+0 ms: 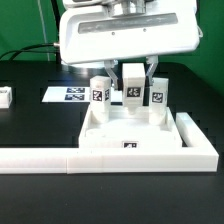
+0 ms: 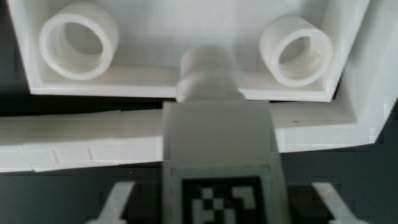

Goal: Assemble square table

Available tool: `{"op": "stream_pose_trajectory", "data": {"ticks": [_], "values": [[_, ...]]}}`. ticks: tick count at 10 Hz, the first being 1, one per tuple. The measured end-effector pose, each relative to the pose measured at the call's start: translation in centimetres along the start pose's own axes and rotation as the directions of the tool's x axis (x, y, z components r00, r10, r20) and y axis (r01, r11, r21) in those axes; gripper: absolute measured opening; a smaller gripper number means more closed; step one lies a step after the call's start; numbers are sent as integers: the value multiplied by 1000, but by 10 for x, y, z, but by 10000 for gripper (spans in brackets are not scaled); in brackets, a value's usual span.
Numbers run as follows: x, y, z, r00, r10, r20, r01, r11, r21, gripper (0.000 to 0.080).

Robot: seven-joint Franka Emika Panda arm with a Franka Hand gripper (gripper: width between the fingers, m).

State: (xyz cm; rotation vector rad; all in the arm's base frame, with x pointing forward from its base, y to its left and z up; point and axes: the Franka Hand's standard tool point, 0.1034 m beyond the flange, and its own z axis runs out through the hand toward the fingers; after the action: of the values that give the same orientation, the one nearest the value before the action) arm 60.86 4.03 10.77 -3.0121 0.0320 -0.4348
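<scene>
While gripper clamps leg, tabletop lies beneath.

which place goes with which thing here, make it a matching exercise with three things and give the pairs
Things:
1. marker board
2. middle leg
3. tabletop

Places:
A. between the fingers of the gripper
B. in the corner of the L-shaped rail
C. flat on the black table, toward the exterior view's left

Pairs: 1-C, 2-A, 3-B

Gripper pointing mostly dwn, jaws clamped on leg, wrist a bit off vert.
</scene>
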Motion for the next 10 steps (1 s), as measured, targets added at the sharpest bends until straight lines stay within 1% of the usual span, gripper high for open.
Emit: {"op": "stream_pose_trajectory", "data": {"ticks": [1,2,5,6,7,8,9,10], "values": [[-7,4,3,1000,1,-28,-1,1000,-7,287],[-11,-2,8,1000,11,-28,-11,1000,-3,287],[-4,-19,18,999,3,-43,-3,1000,12,287],[-1,-27,22,999,1,-52,0,1000,20,287],[2,-29,22,995,-4,-96,5,1000,15,287],[2,-28,23,995,-4,-101,6,1000,13,287],[5,-26,22,990,-6,-142,7,1000,2,287],[9,-23,20,970,-15,-241,10,1000,-21,287]]}}
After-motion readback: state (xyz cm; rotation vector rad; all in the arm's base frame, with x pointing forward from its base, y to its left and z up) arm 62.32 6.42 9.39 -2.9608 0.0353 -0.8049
